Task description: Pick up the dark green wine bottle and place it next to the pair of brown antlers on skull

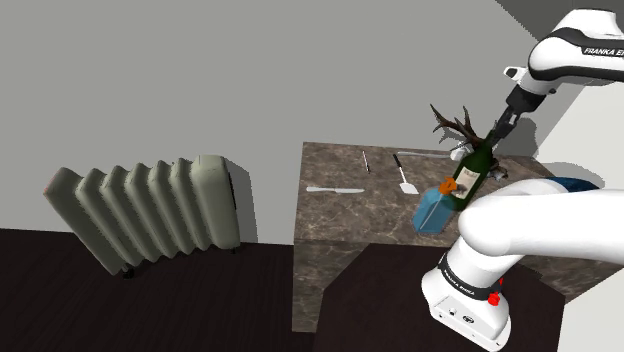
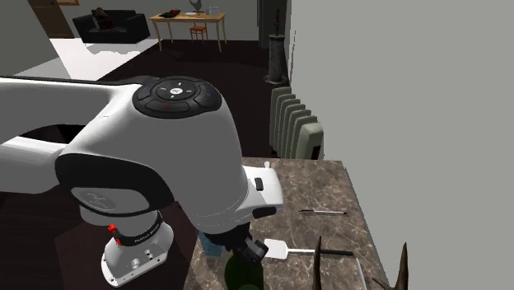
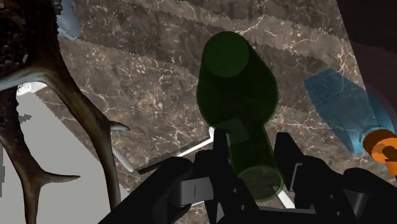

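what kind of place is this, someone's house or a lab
Most likely a house, a living area: an off-white ribbed radiator stands by the grey wall beside the dark marble-patterned counter, and a black sofa and wooden table show farther back.

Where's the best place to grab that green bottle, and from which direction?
By the neck, coming from its top end. The dark green bottle has a wide body, but its neck is slim enough to fit between the fingers. The hand is clasped there now, looking down the bottle's length.
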Controlling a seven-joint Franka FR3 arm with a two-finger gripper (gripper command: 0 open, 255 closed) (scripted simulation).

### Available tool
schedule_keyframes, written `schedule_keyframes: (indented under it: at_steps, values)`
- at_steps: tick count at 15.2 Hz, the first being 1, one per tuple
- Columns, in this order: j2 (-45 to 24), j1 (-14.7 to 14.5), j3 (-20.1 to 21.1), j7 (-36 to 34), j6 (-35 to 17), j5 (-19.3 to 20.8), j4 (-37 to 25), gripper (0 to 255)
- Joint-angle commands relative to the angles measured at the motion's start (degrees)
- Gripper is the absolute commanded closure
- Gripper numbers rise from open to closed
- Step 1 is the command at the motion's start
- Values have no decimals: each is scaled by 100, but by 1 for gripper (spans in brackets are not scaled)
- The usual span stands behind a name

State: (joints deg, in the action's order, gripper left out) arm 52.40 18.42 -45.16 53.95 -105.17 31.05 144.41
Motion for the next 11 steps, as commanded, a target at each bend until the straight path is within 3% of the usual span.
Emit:
schedule_keyframes:
  at_steps: [1, 8, 9, 11]
  values:
    - [6, 14, -32, -11, -75, 35, 77, 255]
    - [6, 14, -33, -11, -75, 35, 77, 255]
    - [5, 14, -33, -11, -75, 35, 77, 0]
    - [5, 14, -33, -11, -75, 35, 77, 0]
